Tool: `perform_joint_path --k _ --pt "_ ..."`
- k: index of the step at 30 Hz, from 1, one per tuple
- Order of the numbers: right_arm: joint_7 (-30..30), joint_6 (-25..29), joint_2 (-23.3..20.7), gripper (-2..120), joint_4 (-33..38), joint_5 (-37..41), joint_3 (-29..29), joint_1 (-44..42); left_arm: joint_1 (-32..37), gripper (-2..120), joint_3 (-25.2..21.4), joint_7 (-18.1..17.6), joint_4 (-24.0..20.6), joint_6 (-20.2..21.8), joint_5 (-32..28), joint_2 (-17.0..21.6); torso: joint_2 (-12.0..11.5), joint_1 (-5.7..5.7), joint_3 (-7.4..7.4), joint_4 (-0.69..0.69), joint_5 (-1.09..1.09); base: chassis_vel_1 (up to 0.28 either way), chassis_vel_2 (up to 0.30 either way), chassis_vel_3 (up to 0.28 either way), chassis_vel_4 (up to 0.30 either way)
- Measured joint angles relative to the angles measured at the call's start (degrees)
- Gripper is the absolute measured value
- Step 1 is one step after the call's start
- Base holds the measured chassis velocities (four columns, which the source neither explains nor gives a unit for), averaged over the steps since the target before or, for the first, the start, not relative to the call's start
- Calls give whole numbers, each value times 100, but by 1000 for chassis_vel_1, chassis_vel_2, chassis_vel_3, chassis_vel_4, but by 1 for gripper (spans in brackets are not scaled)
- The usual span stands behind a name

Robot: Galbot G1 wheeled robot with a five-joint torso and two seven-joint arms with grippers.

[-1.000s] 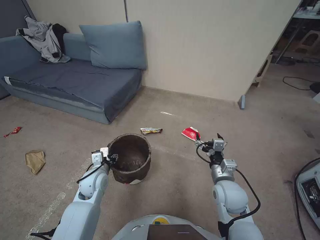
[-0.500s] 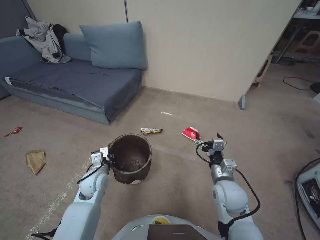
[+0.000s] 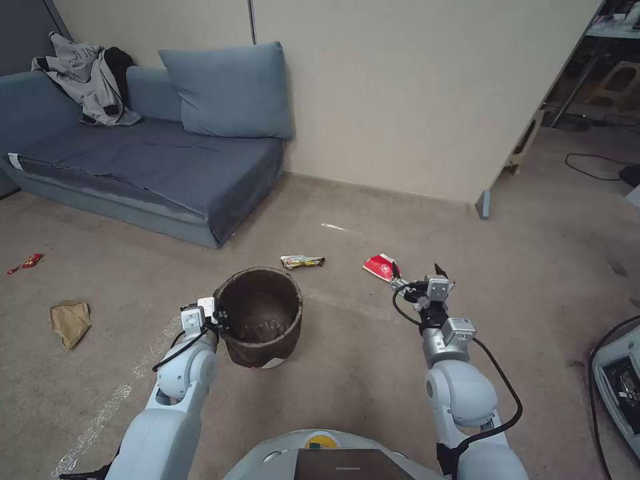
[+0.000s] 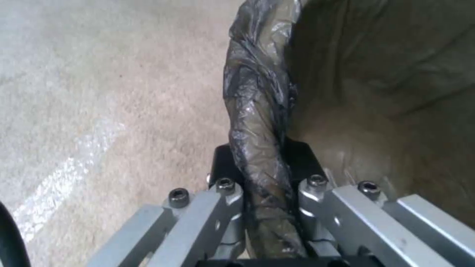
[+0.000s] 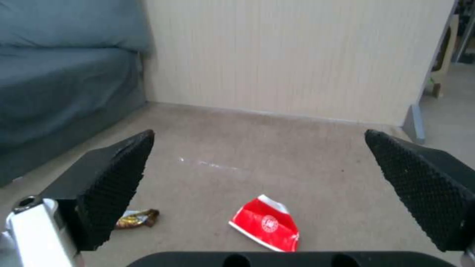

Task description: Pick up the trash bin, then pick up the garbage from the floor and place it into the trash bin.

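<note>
The trash bin (image 3: 261,319), white with a dark-brown bag over its rim, is in front of me at left of centre. My left gripper (image 3: 217,313) is shut on its near-left rim; in the left wrist view the fingers (image 4: 225,196) clamp the bagged rim (image 4: 257,111). Whether the bin touches the carpet I cannot tell. My right gripper (image 3: 417,275) hovers open just short of a red-and-white packet (image 3: 381,267), which lies between the wide-spread pads (image 5: 116,185) as (image 5: 267,222). A yellow wrapper (image 3: 302,261) lies beyond the bin. A crumpled brown paper bag (image 3: 69,321) and a red wrapper (image 3: 25,263) lie far left.
A blue sofa (image 3: 133,167) with a cushion (image 3: 230,90) and a grey jacket (image 3: 83,77) stands at back left. A beige partition wall (image 3: 413,100) runs behind the litter. Cables (image 3: 593,170) and a device (image 3: 620,387) are at the right.
My left gripper has closed on the bin's rim. The right gripper and the litter stay where they were.
</note>
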Motion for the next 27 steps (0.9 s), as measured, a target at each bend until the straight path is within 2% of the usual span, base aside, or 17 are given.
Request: perform_joint_path --k 15,27 --pt "42 -74 2 100 144 45 45 -7 499 5 -468 124 -1359 -3 -395 230 0 0 -1 0 6 0 0 0 0" --pt "112 -109 69 100 243 59 179 -80 664 5 -507 174 -1887 -146 -101 239 0 0 -1 -1 6 0 0 0 0"
